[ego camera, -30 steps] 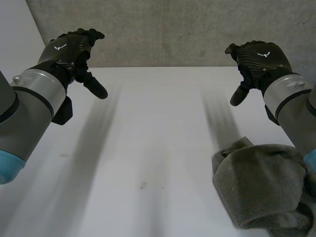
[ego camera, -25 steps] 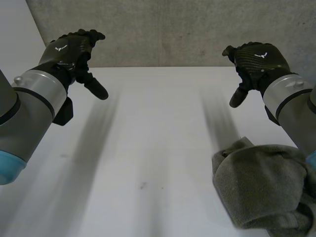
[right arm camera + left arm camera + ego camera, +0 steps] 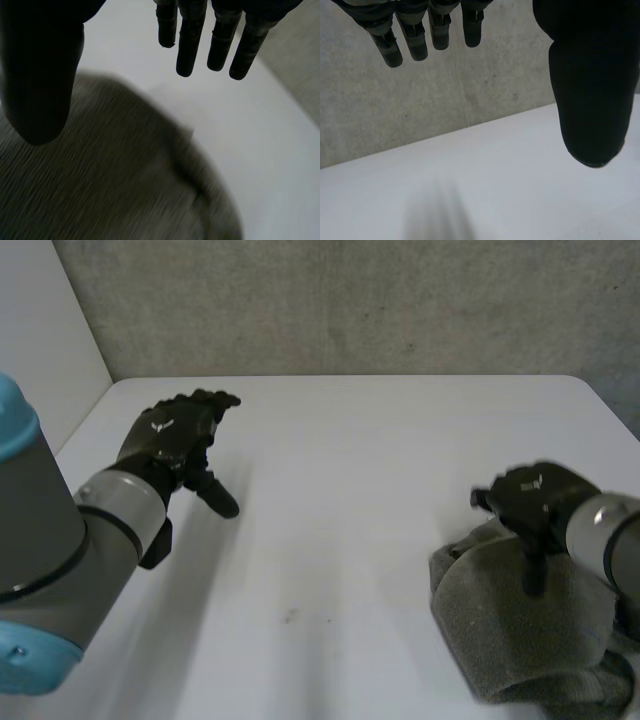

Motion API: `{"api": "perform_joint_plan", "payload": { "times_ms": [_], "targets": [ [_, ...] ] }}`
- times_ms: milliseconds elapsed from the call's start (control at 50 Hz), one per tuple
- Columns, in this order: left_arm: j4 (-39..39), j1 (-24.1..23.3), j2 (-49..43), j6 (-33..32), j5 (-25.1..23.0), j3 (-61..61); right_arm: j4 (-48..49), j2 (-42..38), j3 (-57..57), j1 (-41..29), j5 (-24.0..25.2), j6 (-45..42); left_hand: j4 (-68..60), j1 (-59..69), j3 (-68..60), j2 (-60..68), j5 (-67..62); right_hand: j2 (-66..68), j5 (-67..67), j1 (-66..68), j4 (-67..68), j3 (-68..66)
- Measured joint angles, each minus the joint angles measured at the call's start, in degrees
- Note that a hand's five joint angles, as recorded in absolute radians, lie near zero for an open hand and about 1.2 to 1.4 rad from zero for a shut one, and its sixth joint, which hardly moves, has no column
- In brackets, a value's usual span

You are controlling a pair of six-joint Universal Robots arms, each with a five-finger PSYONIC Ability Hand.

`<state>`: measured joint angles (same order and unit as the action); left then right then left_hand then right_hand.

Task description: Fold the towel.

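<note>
A grey-green towel (image 3: 520, 640) lies crumpled in a heap at the near right of the white table (image 3: 360, 460). My right hand (image 3: 535, 502) hovers just over the towel's far edge, open, fingers straight and thumb spread. In the right wrist view the towel (image 3: 100, 180) lies under the palm and the fingers (image 3: 215, 35) reach out past its edge over bare table. My left hand (image 3: 175, 440) is open above the table's left side, far from the towel. In the left wrist view its fingers (image 3: 420, 35) and thumb (image 3: 590, 90) are spread with nothing between them.
A grey concrete wall (image 3: 350, 305) runs along the table's far edge. A pale wall (image 3: 40, 350) stands at the left. The table's right edge runs out of view at the far right.
Both arms have dropped from high near the far wall toward the table. The right hand came down and back onto the towel's far edge; the left lowered over the table's left side.
</note>
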<state>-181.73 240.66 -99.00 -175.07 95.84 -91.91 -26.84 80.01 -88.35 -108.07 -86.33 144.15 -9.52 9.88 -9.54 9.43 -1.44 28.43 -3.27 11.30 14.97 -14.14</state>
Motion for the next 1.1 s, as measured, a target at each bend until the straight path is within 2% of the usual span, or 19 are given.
{"api": "perform_joint_plan", "payload": {
  "times_ms": [180,360,400,460,500,520,600,740,860,900,960,1100],
  "targets": [
    [-5.4,0.5,0.3,0.1,-0.5,-6.7,2.3,0.7,-10.9,4.7,0.1,-4.5,0.0,0.0,0.0,0.0,0.0,0.0,0.0,0.0,0.0,0.0],
    [-6.7,-2.8,-0.4,0.2,-7.4,-9.8,15.8,1.3,-23.0,11.1,0.9,-4.9,0.0,0.0,0.0,0.0,0.0,-1.0,-1.9,2.6,1.4,-1.9],
    [-7.3,-3.7,-0.8,0.2,-8.5,-10.0,19.0,1.4,-24.7,11.8,1.0,-5.0,0.0,0.0,0.0,0.0,0.0,1.7,-10.5,12.3,8.6,-9.2],
    [-8.4,-5.1,-1.8,0.3,-9.6,-10.1,24.4,1.6,-26.9,12.5,1.4,-5.7,0.0,0.0,0.0,0.0,0.0,30.1,-40.4,38.6,40.3,-40.6],
    [-8.9,-5.6,-2.2,0.3,-9.8,-10.0,26.2,1.7,-27.4,12.5,1.6,-6.0,0.0,0.0,0.0,0.0,0.0,41.0,-53.4,48.8,53.9,-53.3],
    [-9.2,-5.7,-2.6,0.3,-9.9,-10.0,27.3,2.0,-27.3,12.4,1.8,-6.2,0.0,0.0,0.0,0.0,0.0,44.4,-57.5,54.4,58.3,-57.7],
    [-9.7,-5.9,-3.2,0.3,-9.8,-9.9,29.1,3.1,-25.8,11.3,2.5,-6.1,0.0,0.0,0.0,0.0,0.0,45.2,-58.5,58.9,60.7,-59.4],
    [-9.8,-5.3,-3.5,0.5,-9.6,-9.9,31.1,3.7,-17.9,2.9,3.5,0.8,0.0,0.0,0.0,0.0,0.0,45.8,-58.6,59.8,60.7,-60.3],
    [-9.7,-3.1,-3.4,0.6,-9.2,-10.1,32.4,-2.0,-7.7,-7.9,3.4,13.1,0.0,0.0,0.0,0.0,0.0,46.1,-59.3,59.9,60.7,-60.6],
    [-9.7,-2.4,-3.3,0.6,-9.1,-10.1,32.5,-3.3,-6.1,-9.6,3.3,15.0,0.0,0.0,0.0,0.0,0.0,46.1,-59.3,59.9,60.7,-60.6],
    [-9.7,0.1,-2.9,0.6,-9.0,-10.2,33.0,-7.8,-1.7,-15.0,3.1,21.3,0.0,0.0,0.0,0.0,0.0,46.1,-59.3,59.9,60.7,-60.6],
    [-9.7,3.9,-2.7,0.6,-9.0,-10.1,34.9,-13.0,0.2,-21.1,3.0,26.1,0.0,0.0,0.0,0.0,0.0,43.5,-57.8,58.4,58.2,-58.4]
  ]
}}
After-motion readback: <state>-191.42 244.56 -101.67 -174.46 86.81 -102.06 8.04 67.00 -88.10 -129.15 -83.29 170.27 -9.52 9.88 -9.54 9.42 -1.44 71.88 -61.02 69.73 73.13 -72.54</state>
